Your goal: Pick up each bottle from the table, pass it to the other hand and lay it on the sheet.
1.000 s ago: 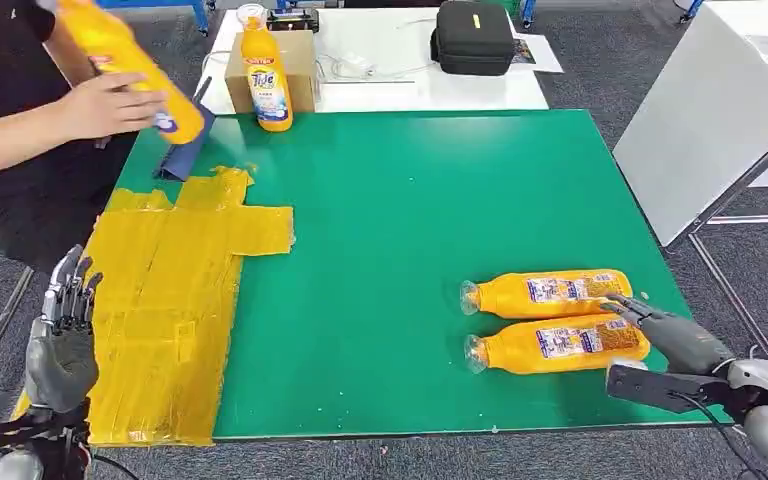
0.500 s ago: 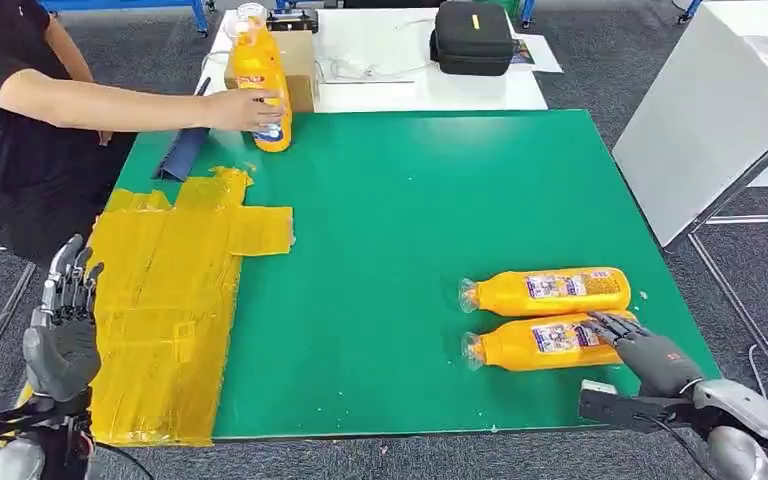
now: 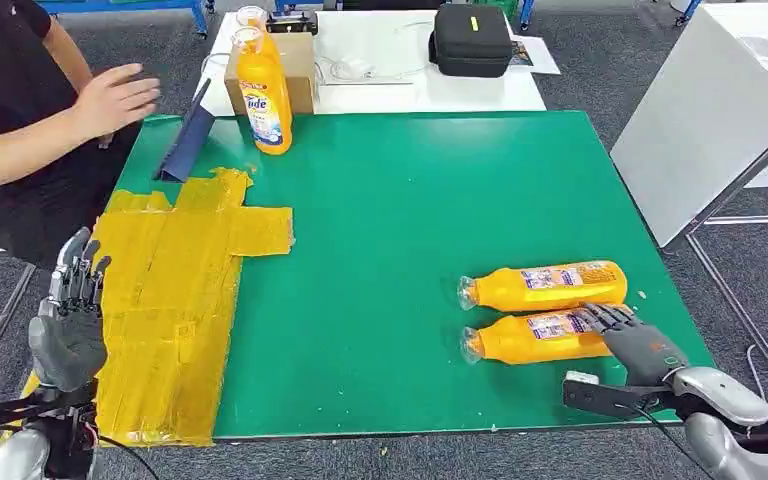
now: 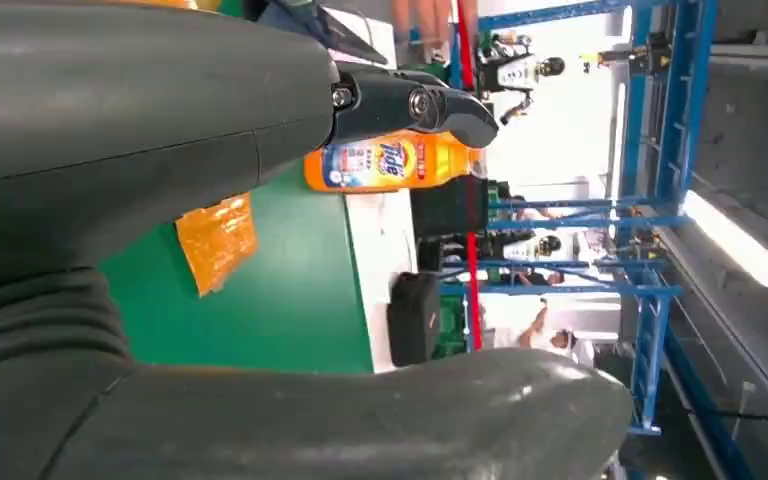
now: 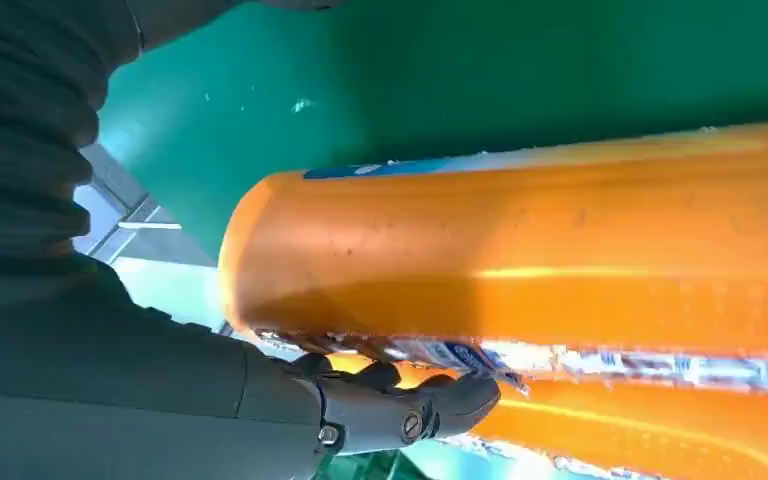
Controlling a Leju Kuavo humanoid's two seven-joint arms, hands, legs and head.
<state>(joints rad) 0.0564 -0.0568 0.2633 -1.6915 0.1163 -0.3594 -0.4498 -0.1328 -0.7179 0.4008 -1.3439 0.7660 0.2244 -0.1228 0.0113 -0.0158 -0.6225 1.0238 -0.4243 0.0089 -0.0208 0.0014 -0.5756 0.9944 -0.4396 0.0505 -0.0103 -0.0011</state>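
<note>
Two orange bottles lie side by side near the green table's [image 3: 410, 200] right front. Right hand [image 3: 632, 340] rests on the base end of the nearer bottle [image 3: 535, 337], fingers over its label; whether they actually grip it, cannot tell, thumb side hidden. Farther bottle [image 3: 545, 286] untouched. Left hand [image 3: 68, 325] raised, fingers apart, holding nothing, beside the yellow sheet [image 3: 165, 300]. Third bottle [image 3: 264, 95] upright at far edge.

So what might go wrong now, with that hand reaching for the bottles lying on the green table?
The right hand rests its fingers over the near bottle, which lies close beside the far bottle. Closing could nudge the far one, and being round, it may roll. The near bottle also lies close to the table edge, so a slipped grip might drop it. A person's hand hovers near the yellow sheet.
</note>
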